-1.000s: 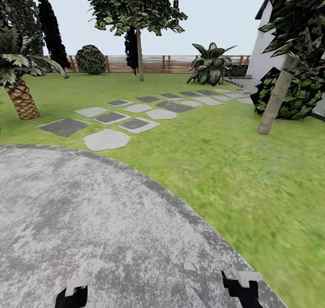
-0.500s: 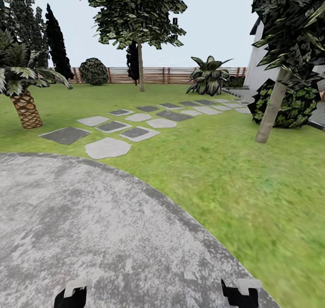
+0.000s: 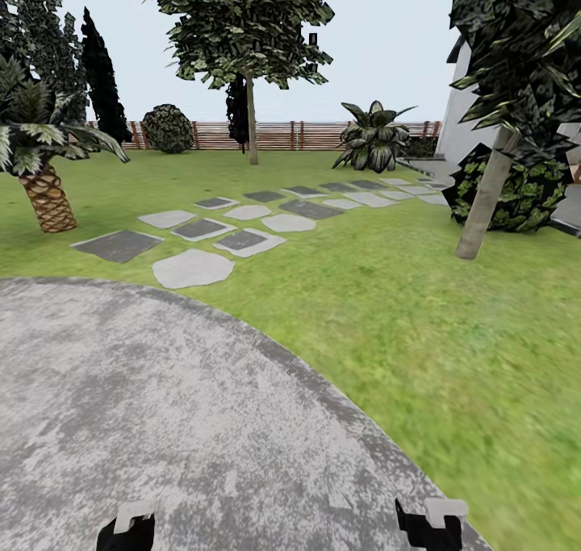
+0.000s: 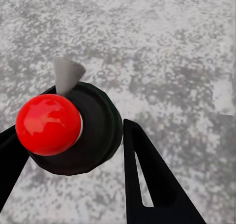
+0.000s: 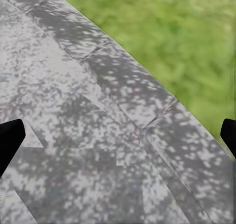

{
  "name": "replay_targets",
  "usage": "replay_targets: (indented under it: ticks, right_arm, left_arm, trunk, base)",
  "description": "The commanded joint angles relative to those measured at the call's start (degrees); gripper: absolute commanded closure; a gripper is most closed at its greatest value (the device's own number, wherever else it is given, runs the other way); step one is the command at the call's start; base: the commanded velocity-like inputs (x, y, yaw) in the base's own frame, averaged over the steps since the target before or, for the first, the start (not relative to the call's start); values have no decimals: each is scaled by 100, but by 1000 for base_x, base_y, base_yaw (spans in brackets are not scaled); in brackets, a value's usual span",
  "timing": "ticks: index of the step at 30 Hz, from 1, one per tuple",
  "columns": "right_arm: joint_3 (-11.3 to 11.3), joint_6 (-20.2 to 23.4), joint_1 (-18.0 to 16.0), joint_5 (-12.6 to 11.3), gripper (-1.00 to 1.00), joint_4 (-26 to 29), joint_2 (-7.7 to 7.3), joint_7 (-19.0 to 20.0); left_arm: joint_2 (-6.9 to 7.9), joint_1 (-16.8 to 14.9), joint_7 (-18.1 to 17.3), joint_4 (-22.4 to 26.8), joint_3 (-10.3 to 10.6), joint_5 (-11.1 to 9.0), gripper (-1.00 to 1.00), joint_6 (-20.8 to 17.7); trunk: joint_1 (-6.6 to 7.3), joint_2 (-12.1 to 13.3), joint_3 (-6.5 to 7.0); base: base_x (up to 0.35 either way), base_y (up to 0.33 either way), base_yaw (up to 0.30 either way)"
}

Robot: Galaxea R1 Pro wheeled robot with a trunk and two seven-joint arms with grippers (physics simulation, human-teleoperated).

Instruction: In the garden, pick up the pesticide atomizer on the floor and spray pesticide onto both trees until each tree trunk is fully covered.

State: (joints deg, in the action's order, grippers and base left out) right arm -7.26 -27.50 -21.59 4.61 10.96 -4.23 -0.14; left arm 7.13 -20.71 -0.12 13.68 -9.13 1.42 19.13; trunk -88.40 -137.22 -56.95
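Gripping atomizer, left end effector; right end effector spread, empty. Approach 2 trunks squarely w/ nozzle forward.

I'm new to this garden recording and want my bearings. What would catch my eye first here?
In the left wrist view, a glossy red ball-shaped cap on a black round atomizer sits between the left gripper's black fingers, above speckled grey paving. Ahead, a path of grey stepping stones crosses the green lawn, with a pale leaning tree trunk at the right.
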Motion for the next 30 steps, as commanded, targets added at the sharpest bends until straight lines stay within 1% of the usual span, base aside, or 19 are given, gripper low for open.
replay_targets:
  ticks: [1, 9, 17, 27, 30]
  right_arm:
    - [-39, -19, -3, 49, -100, -6, 2, 1]
    - [-39, -19, -3, 49, -100, -6, 1, -4]
    - [-39, -19, -3, 49, -100, -6, 1, -4]
    - [-39, -19, -3, 49, -100, -6, 1, -4]
    - [-39, -19, -3, 49, -100, -6, 5, -3]
  left_arm:
    - [-1, -3, 4, -6, -18, 16, 100, 20]
    - [-1, -3, 4, -6, -18, 16, 100, 21]
    - [-3, -3, 4, -6, -18, 16, 100, 21]
    - [-9, -3, 4, -2, -10, 19, 100, 28]
    - [-22, -3, 19, -2, -18, 9, 100, 22]
  trunk:
    - [24, 40, 14]
    - [199, 360, 155]
    - [375, 681, 269]
    - [375, 681, 223]
    - [375, 681, 210]
  base:
    - [0, 0, 0]
    - [0, 0, 13]
    - [0, 0, 232]
    - [0, 0, 240]
    - [206, 0, 153]
